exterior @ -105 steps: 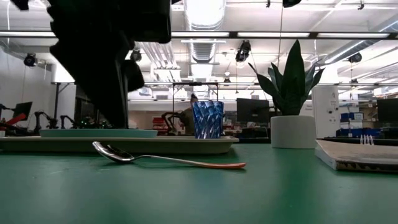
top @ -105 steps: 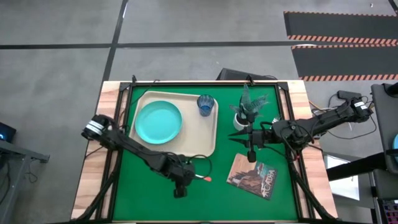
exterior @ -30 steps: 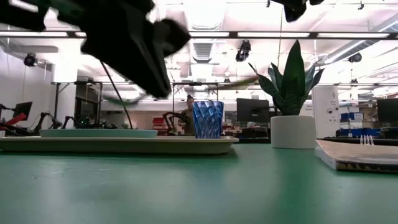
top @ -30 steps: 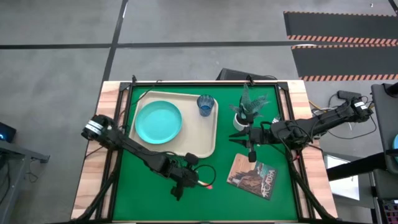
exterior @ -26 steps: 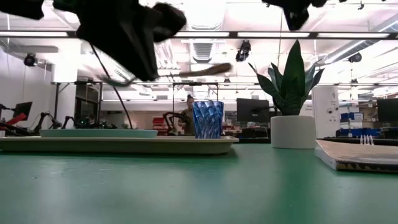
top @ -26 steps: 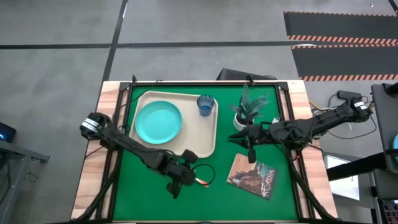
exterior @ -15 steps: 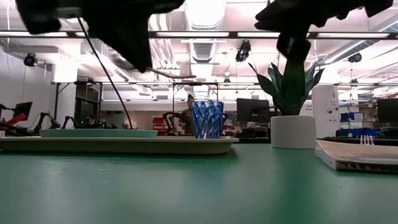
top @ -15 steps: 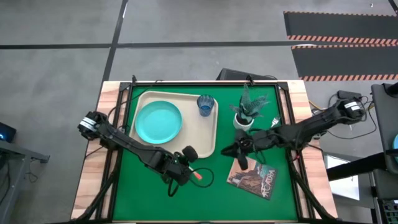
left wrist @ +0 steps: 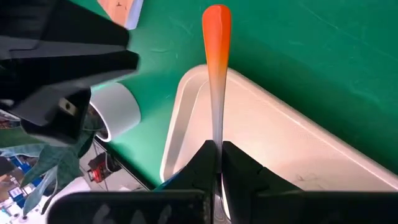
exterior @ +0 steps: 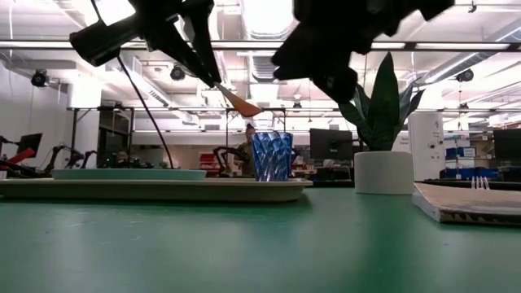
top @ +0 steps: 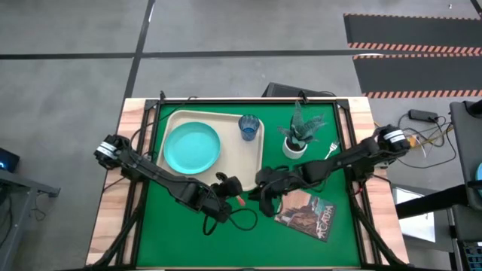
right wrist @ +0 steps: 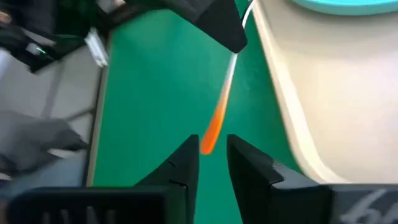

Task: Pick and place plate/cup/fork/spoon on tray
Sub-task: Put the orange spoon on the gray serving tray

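My left gripper [top: 228,197] is shut on the spoon [left wrist: 215,93], which is lifted above the table by the near right corner of the beige tray [top: 248,169]. The spoon's bowl is hidden. My right gripper [top: 256,197] is open, its fingers just short of the orange handle end [right wrist: 210,135]. The teal plate [top: 192,147] and the blue cup [top: 249,126] stand on the tray. The fork lies by the right arm. My left gripper pinches the spoon's bare metal stem [left wrist: 215,138] between its two fingers, lengthwise, and the orange end [left wrist: 216,25] sticks out ahead. In the low view the spoon [exterior: 236,99] is clear of the table and slants down toward its handle end. My right gripper has its open fingers [right wrist: 186,158] just short of the handle's free end.
A white pot with a green plant [top: 298,137] stands right of the tray. A picture-covered book [top: 305,213] lies near the table's near right side, just right of the two grippers. Green table shows to the left and near side.
My left gripper has risen and gone toward the far edge with the spoon, turning so that the handle points at the right arm. My right gripper has gone from beside the plant toward the table's left and near side, up to the spoon's handle end.
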Available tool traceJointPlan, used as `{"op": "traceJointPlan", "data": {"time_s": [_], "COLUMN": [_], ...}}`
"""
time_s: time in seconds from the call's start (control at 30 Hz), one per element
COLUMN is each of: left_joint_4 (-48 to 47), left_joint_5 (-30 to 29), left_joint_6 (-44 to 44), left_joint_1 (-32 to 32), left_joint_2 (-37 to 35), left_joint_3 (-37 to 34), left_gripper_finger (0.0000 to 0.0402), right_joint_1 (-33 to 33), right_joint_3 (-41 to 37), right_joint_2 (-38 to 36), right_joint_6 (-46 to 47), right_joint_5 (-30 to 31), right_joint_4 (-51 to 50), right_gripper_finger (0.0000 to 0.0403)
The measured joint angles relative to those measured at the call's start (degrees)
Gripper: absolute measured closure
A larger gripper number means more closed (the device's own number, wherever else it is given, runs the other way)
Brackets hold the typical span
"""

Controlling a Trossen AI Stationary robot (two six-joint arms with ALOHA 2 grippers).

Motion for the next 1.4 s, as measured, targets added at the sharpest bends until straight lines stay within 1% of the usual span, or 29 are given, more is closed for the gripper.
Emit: {"op": "traceJointPlan", "data": {"time_s": [0.17,0.3,0.47,0.63,0.83,1.0,1.07,1.3,1.4], "left_joint_4": [0.1,0.3,0.5,1.3,1.4,1.5,1.5,4.2,6.6], "left_joint_5": [-0.1,-0.5,-2.1,-5.1,-6.5,-8.5,-9.6,-10.0,-10.0], "left_joint_6": [0.0,0.0,0.5,0.8,1.7,3.2,4.8,10.0,12.0], "left_joint_1": [-0.2,-0.4,-1.5,-2.4,-2.5,-2.6,-2.8,-3.1,-3.7], "left_joint_2": [0.0,0.0,0.0,0.0,0.0,0.0,0.0,0.0,0.0], "left_joint_3": [-0.1,-0.1,-0.1,-0.1,-0.2,-0.5,-0.5,-0.8,-0.8], "left_gripper_finger": [0.0402,0.0402,0.0402,0.0401,0.0401,0.0401,0.0401,0.0401,0.0401], "right_joint_1": [-0.1,-0.4,-1.0,-1.3,-1.2,-1.2,-1.2,-1.2,-1.3], "right_joint_3": [7.7,12.7,14.9,14.4,14.3,14.2,14.2,14.2,14.2], "right_joint_2": [5.5,8.9,10.7,10.6,10.6,10.6,10.6,10.6,10.3], "right_joint_6": [-2.5,-4.1,-5.3,-6.0,-7.0,-7.5,-8.9,-14.7,-17.0], "right_joint_5": [1.9,2.3,2.4,2.4,2.2,2.2,2.2,1.7,2.0], "right_joint_4": [-7.3,-10.8,-11.6,-8.7,-7.2,-6.9,-6.9,-7.0,-10.2], "right_gripper_finger": [0.0274,0.0234,0.0205,0.0200,0.0200,0.0210,0.0217,0.0231,0.0230]}}
